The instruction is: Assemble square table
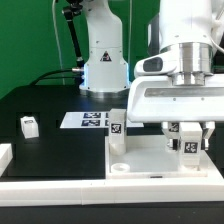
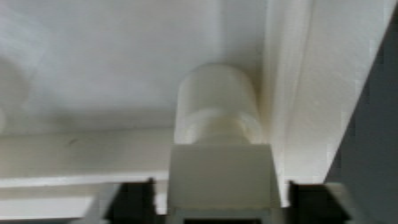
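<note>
Seating a leg [image 2: 222, 115] in a corner of the tabletop [image 1: 150, 158], the jaws flank it, gripping or slack I cannot tell; next, twist it tight.

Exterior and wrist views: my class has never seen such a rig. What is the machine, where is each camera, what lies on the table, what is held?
The machine is a robot arm with a two-fingered hand. The exterior view comes from a camera off the arm; the wrist view from one on the wrist. On the black table lie a white tabletop, a marker board and a loose leg. A standing leg rests on the tabletop. A third leg sits between the fingers, beside the tabletop's rim; whether they grip it cannot be told.
</note>
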`<state>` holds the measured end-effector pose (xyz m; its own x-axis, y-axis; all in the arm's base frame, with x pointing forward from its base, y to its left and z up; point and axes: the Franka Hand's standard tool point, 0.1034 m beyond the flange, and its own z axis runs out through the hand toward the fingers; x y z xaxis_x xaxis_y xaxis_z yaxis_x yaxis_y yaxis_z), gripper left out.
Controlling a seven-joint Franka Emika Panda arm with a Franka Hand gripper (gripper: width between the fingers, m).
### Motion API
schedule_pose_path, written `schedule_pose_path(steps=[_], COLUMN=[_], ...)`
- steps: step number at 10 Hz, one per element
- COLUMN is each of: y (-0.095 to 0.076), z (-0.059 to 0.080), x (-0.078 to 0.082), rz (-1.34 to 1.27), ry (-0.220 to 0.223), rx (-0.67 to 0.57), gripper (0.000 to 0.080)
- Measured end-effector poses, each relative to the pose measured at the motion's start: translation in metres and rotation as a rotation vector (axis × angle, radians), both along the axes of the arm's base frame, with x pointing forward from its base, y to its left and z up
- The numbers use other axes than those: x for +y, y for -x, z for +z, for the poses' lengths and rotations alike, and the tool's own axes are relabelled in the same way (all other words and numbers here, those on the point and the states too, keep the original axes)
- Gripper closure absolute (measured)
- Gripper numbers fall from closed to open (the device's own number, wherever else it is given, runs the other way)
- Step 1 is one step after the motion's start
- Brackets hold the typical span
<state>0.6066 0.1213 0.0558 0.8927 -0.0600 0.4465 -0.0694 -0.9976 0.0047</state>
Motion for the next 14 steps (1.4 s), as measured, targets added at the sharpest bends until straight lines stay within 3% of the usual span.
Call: schedule_pose_path(steps=[1,2,3,6,8,11,14], y=[0.000,0.000,0.000,0.000,-0.005,-0.009,-0.009], z=[0.000,0.000,0.000,0.001,0.032,0.066,0.062], x=[0.000,0.000,0.000,0.000,0.001,0.011,0.009], rz=[0.000,0.000,0.000,0.001,-0.006,-0.015,-0.015], ry=[0.000,0.000,0.000,0.000,-0.030,-0.069,-0.062], rx=[0.000,0.000,0.000,0.002,-0.002,0.006,0.004], gripper=[0.0276,0.0276,0.0174,0.0151,0.0150,0.0150,0.0150])
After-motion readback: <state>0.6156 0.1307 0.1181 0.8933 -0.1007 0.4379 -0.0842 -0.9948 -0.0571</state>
